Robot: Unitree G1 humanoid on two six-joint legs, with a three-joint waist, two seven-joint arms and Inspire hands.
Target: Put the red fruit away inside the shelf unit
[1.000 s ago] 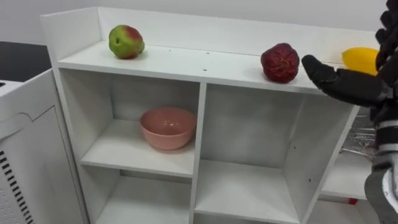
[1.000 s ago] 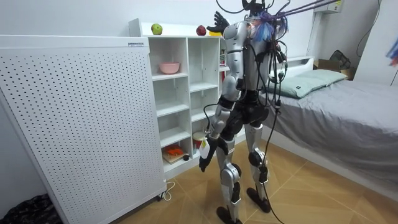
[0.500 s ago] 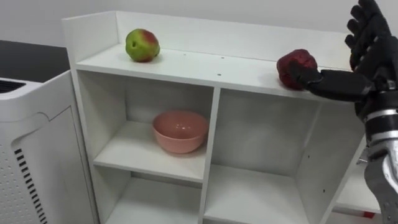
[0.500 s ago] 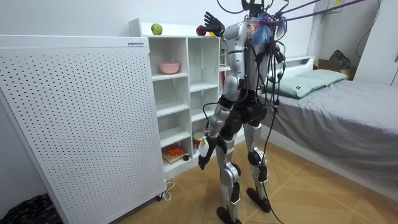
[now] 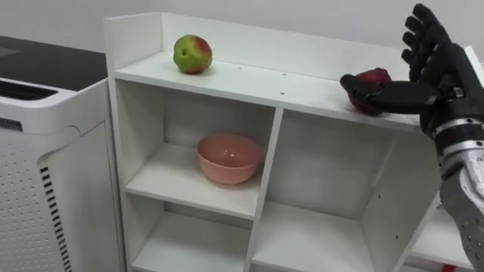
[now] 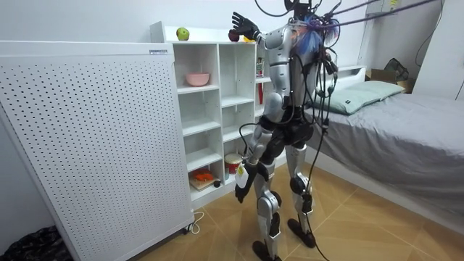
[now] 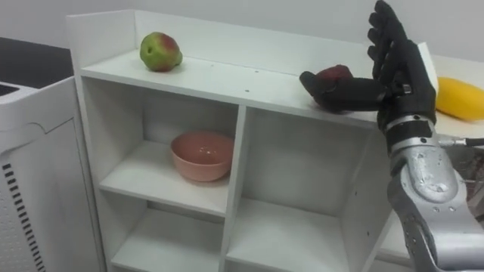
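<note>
Dark red fruit, lumpy and dull-skinned, lies on the top board of the closet, which in the left eye view is a white unit of flat, smooth panels split into square compartments. My right hand, black and jointed on a silvery forearm, is right at this fruit. Its fingers stand straight up and spread just to the fruit's right, and the thumb reaches flat across the fruit's front. The hand is therefore open, not clasped round anything, and I cannot tell whether the thumb touches the skin. Well off to the left on the same board sits a round, smooth apple, green with a red blush. A glossy pink bowl stands in the upper left compartment. In the room view I see the robot upright before the closet with the right arm raised to the top board and the left hand hanging low by the thigh. A white perforated panel is on the room view's left, and a bed with a grey cover is on its right. In the right eye view a smooth yellow fruit shows just to the right of the hand, at the height of the top board. The dark red fruit is on the hand's left, behind the thumb.
</note>
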